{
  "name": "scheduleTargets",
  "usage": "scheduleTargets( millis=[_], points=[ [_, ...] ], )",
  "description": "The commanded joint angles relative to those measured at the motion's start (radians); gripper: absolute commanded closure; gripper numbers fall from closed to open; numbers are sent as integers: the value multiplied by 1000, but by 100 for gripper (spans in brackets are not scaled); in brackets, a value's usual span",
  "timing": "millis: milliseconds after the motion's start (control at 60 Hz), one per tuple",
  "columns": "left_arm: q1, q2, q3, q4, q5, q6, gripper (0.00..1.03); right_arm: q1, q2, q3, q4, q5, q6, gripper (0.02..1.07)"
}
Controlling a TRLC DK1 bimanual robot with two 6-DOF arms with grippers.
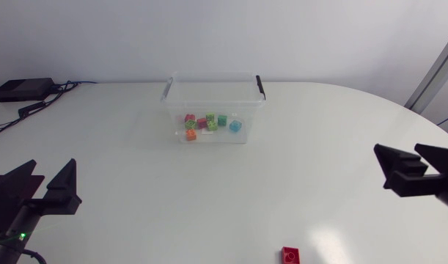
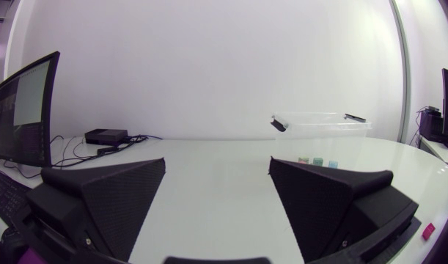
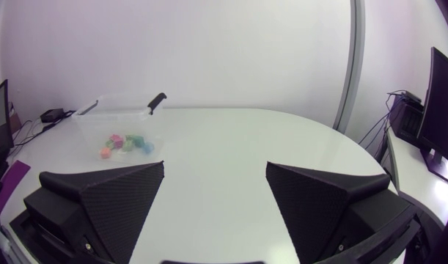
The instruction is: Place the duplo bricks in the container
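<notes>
One red duplo brick (image 1: 289, 254) is seen outside the container (image 1: 216, 103), well apart from it, on its near side and by the edge of the table (image 1: 136, 169). It is judged to be the last one to collect. The other bricks (image 1: 209, 123) are scattered loosely on the container's floor, so that part is taken as done. The right gripper (image 1: 397, 150) is well off to the container's right and the left gripper (image 1: 53, 163) well off to its left. Both are spread wide with nothing between the fingers, the left one still and the right one moving.
</notes>
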Motion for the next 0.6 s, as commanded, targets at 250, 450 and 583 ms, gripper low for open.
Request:
scheduleTargets(
  millis=[250, 450, 583],
  points=[
    [4, -12, -19, -1, 5, 8, 4, 316, 216, 386, -453, -26, 220, 7],
    [4, -12, -18, -3, 5, 8, 4, 420, 228, 265, -508, -28, 252, 7],
    [4, -12, -19, -3, 5, 8, 4, 503, 225, 156, -499, -37, 252, 7]
  ],
)
